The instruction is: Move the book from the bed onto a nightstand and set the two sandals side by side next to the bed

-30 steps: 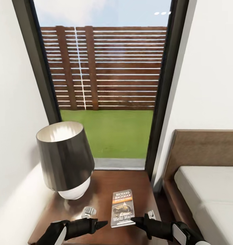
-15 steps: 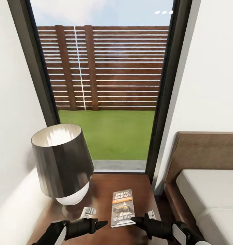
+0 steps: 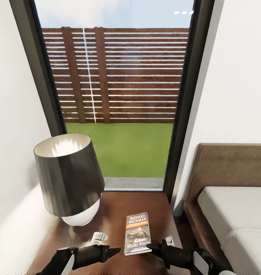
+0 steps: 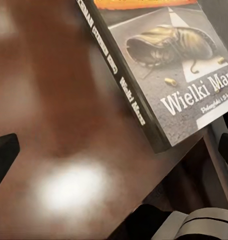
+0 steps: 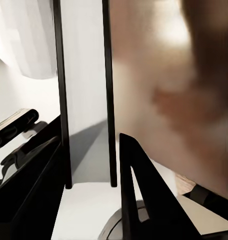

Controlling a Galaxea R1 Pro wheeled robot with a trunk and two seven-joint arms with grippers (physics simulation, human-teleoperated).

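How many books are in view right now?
1. The book is held in the right gripper above the nightstand, beside the lamp. Others may be out of frame.

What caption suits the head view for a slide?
Book held in the right gripper above the nightstand beside a lamp, left gripper alongside.

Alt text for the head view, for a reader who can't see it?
A paperback book is held by the right gripper above a dark wooden nightstand beside a grey-shaded lamp, with the left gripper alongside. A bed lies right, a window behind.
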